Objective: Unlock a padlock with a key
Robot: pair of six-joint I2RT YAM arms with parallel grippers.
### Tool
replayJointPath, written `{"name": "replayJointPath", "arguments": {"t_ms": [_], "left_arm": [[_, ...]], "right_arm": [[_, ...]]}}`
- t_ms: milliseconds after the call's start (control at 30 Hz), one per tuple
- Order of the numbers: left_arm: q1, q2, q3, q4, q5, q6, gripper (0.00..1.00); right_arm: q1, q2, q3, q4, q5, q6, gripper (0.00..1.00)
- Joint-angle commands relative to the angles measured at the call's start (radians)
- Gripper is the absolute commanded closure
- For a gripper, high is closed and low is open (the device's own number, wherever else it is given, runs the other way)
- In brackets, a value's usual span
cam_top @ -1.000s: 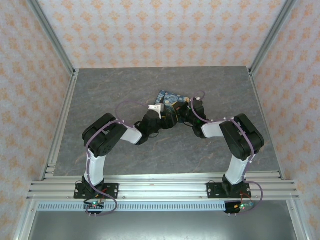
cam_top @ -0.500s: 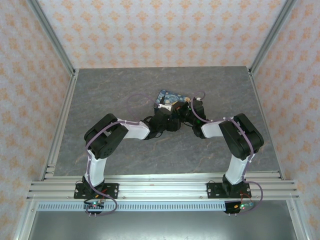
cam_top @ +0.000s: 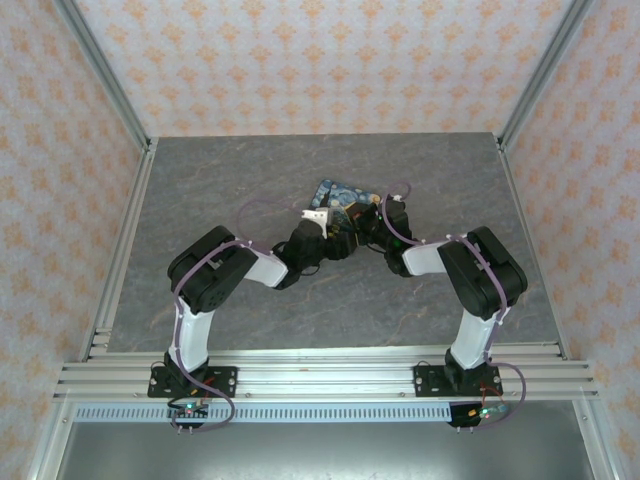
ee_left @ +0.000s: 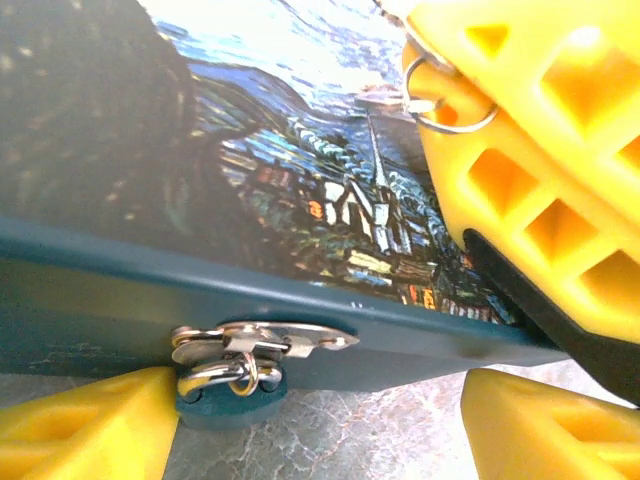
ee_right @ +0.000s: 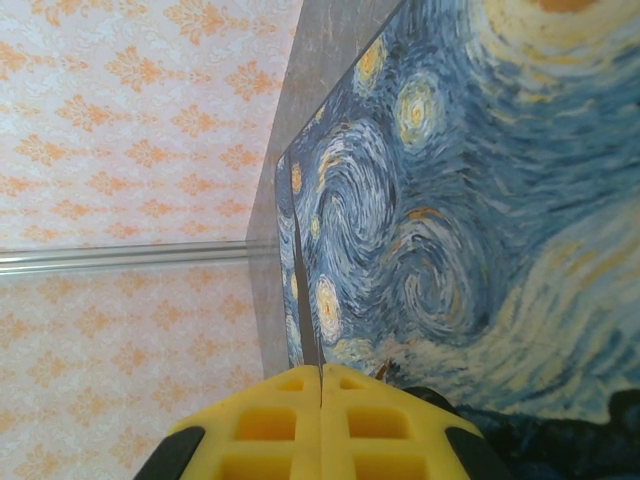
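Two tools crowd the box, which lies flat, painted face up, on the surface a little past its middle. By my read this is the approach: brace the padlock and line up the key, with nothing turned yet. Left tool stands wide and low against the teal near wall, with the metal clasp between its fingers, nearer one than the other. Right tool is pinched tight over the painted top. A metal ring at its fingers looks like the key's, though I can't be certain. Next call: left closes to steady the padlock while right finds the keyhole, which I can't pick out from here.
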Motion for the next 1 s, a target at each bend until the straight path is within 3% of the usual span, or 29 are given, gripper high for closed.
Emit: {"name": "replayJointPath", "arguments": {"t_ms": [0,233,500,967], "left_arm": [[0.015,0.062,-0.026,0.199,0.066,-0.153,0.26],[0.014,0.08,-0.037,0.237,0.124,-0.177,0.29],[0.014,0.112,-0.04,0.246,0.155,-0.183,0.42],[0.014,0.115,-0.05,0.224,0.13,-0.181,0.43]], "right_arm": [[0.02,0.043,-0.031,-0.101,-0.029,-0.016,1.0],[0.019,0.045,-0.031,-0.105,-0.028,-0.018,1.0],[0.014,0.044,-0.021,-0.113,-0.021,-0.02,1.0],[-0.091,-0.012,0.149,-0.264,-0.056,-0.076,1.0]]}}
